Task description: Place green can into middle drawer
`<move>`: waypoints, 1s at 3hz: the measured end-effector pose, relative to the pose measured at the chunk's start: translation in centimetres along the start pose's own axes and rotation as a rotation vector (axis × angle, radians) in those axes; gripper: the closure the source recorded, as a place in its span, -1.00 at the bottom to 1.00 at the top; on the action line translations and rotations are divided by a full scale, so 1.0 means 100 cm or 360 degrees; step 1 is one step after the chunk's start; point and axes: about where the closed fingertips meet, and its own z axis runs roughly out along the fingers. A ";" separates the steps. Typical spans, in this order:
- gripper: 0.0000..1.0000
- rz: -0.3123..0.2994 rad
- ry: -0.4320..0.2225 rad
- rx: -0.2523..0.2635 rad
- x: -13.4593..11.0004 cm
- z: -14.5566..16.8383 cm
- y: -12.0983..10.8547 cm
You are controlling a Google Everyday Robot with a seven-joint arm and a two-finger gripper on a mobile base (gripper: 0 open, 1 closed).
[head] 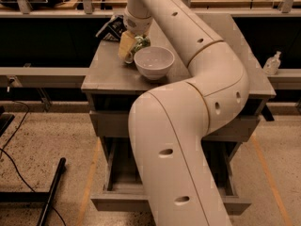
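One step: grasp. Cream gripper (130, 45) at small green metal can (141, 43), hold unclear.
Next: lift, lower into open grey wooden drawer (117, 203).

You have one view only, set high behind the arm (188, 126), facing forward and down along it. The arm fills the near field. The bench (104, 73) sits at middle range, the middle drawer (117, 204) low in frame, the pincer (131, 45) over the bench's far left.

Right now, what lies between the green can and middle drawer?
Camera view: the cabinet top's front edge, then the upper drawer front. The claw is at the green can, beside the white bowl.
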 end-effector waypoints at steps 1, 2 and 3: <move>0.43 -0.0001 -0.0001 -0.0001 -0.001 0.002 0.000; 0.90 -0.0001 -0.0002 -0.0001 -0.001 0.001 0.000; 1.00 -0.0135 -0.0140 -0.0028 -0.015 -0.043 0.014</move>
